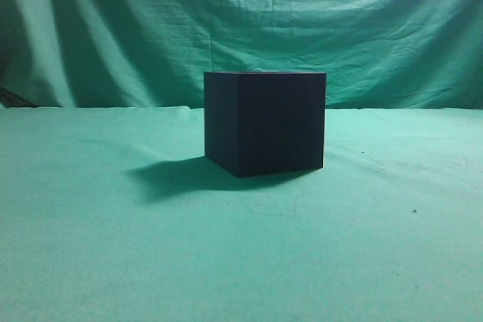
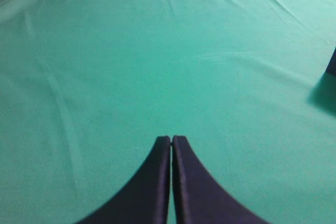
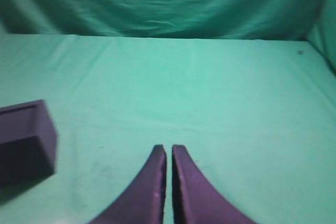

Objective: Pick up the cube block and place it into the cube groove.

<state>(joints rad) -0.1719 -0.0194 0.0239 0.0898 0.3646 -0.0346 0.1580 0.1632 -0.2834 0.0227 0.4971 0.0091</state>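
Observation:
The cube groove [image 1: 264, 122], a large near-black box, stands in the middle of the green cloth. It also shows at the left edge of the right wrist view [image 3: 23, 140], where its top looks rimmed, and as a dark sliver at the right edge of the left wrist view [image 2: 332, 64]. The cube block is not in any view. My left gripper [image 2: 171, 139] is shut and empty over bare cloth, left of the groove. My right gripper [image 3: 168, 148] is shut and empty over bare cloth, right of the groove. Neither gripper shows in the exterior view.
A green cloth [image 1: 113, 262] covers the table and hangs as a wrinkled backdrop [image 1: 241, 20] behind it. The groove casts a shadow [image 1: 173, 175] to its left.

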